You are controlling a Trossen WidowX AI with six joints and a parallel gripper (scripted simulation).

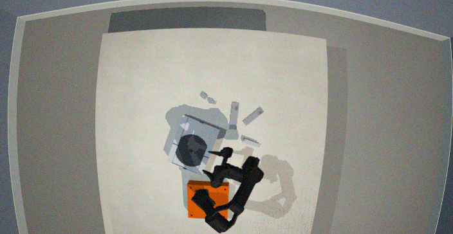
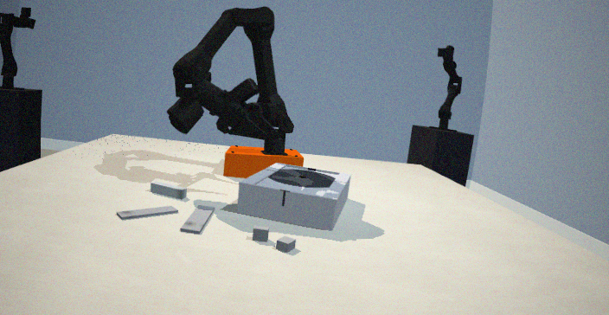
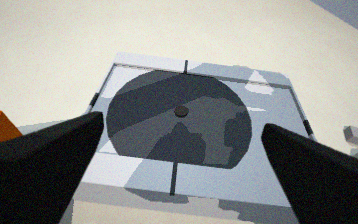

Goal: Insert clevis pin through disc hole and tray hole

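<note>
The dark disc (image 1: 184, 154) (image 2: 317, 181) (image 3: 145, 105) lies flat inside the rimmed steel tray (image 1: 209, 134) (image 2: 303, 210) (image 3: 270, 177). The round head of the pin (image 1: 191, 150) (image 2: 303, 176) (image 3: 181, 111) shows at the disc's middle and sits low on it; its shank is hidden, so the pin seems to hang through the hole. My gripper (image 1: 206, 162) (image 3: 185, 125) is wide open and empty. It stands back from the pin, above the tray's side nearest the arm, and touches neither pin nor disc in view.
Two flat grey bars (image 1: 234, 112) (image 1: 253, 116), a thicker bar (image 1: 250, 141) and two small blocks (image 2: 260, 234) (image 2: 285, 244) lie on the table beside the tray. The orange arm base (image 1: 193, 204) (image 2: 242, 164) stands close behind the tray.
</note>
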